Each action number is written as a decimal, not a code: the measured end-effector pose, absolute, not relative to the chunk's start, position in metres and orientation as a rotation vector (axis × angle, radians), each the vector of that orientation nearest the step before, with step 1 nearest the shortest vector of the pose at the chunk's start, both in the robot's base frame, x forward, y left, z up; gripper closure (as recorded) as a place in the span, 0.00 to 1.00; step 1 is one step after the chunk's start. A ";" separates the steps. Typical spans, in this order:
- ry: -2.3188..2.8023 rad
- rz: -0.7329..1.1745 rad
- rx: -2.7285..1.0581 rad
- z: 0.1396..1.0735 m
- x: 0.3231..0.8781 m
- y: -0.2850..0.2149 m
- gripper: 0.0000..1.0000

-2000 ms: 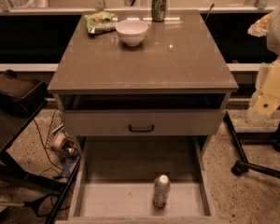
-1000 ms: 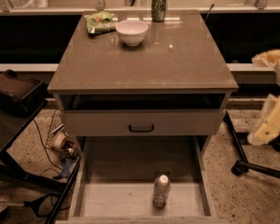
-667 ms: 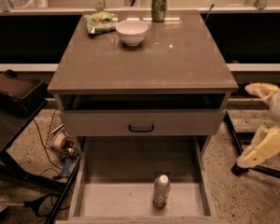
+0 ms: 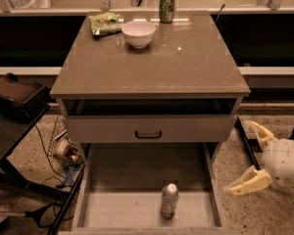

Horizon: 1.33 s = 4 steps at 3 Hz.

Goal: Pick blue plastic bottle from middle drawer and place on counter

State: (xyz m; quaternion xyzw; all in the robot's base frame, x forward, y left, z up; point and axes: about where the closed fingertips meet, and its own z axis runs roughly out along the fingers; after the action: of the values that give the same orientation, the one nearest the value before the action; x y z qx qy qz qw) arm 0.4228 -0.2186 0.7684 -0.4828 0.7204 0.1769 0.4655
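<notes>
Two spread fingers (image 4: 247,182) of your gripper (image 4: 237,156) hung off the tabletop's (image 4: 186,72) front-right corner; the upright blue plastic bottle (image 4: 169,200) stood leftward.

Speckled floor (image 4: 264,214), dark side table (image 4: 12,133) at left, dim light.

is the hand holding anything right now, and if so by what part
Nothing is held. The hand is open, down beside the middle drawer, apart from the blue plastic bottle standing upright inside it.
</notes>
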 end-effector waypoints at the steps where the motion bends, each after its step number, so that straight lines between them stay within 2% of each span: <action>1: 1.671 0.377 -1.221 0.753 0.418 -0.220 0.00; 4: 1.674 0.418 -1.199 0.713 0.438 -0.200 0.00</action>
State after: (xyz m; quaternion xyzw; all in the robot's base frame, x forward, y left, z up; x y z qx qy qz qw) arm 0.4380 -0.2002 0.7125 -0.4952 0.6913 0.1727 0.4970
